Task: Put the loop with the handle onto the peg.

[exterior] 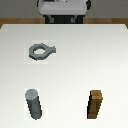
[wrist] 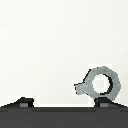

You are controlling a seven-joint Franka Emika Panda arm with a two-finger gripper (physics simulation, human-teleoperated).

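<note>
The loop [exterior: 41, 51] lies flat on the white desk [exterior: 75, 65], toward the exterior view's left and nearer the robot base [exterior: 63, 10], its stub handle pointing to that view's right. The peg [exterior: 34, 104] stands upright well apart from it, on the same side of the desk. A brown block [exterior: 96, 104] stands level with the peg, toward the exterior view's right.

The jaws: only the two fingertips [wrist: 23, 103] show at the edge of the wrist view, set wide apart with nothing between them. They hold nothing, and the loop [wrist: 102, 82] sits just beyond one tip.

Risks, as judged:
- The loop is thin and flat; a grip across the faceted rim could slip, or the tips could strike the desk first. The handle looks the surer hold (though it is short).
- Gripped off-centre, the loop may tilt and its hole catch on the peg's top instead of sliding down.
- The block could be mistaken for the target.

Count: one loop, one peg, one block, one arm.
</note>
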